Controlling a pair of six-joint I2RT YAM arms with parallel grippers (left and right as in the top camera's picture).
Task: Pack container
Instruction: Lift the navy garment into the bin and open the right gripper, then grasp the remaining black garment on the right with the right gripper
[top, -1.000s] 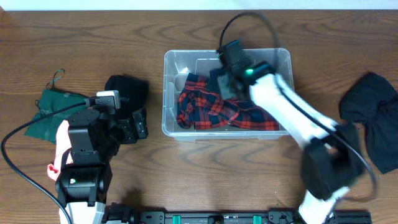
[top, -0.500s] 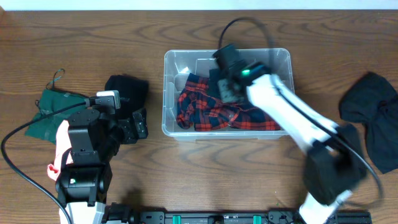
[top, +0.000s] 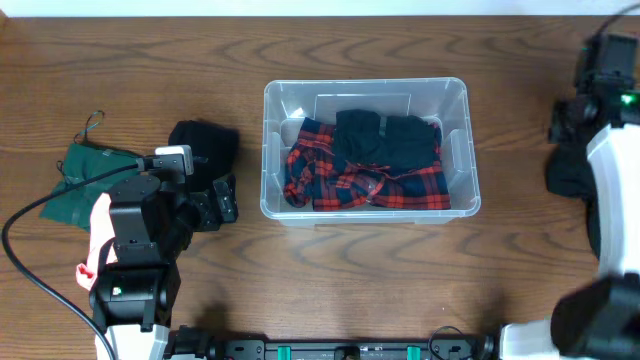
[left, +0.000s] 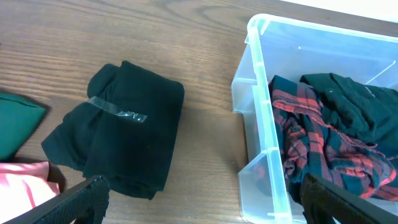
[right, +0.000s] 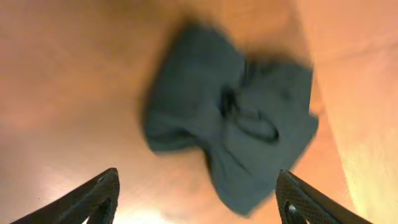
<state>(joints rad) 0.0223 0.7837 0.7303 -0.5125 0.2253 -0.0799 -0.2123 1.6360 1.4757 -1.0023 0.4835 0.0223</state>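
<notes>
Right gripper (right: 198, 199) hovers with fingers spread wide, holding nothing, over a crumpled dark garment (right: 230, 143) on the wooden table (right: 62, 93); my wrist view is blurred. I judge the step in hand is picking this garment up. I should drop over its bunched middle and pinch a thick fold, so it lifts as one bundle rather than trailing. The container (top: 270, 150) sits mid-table, well apart to my left, holding a red plaid shirt (top: 320, 175) and dark cloth (top: 385, 140). My left gripper (left: 214, 199) is spread open too, empty, near a folded black garment (left: 124, 124).
</notes>
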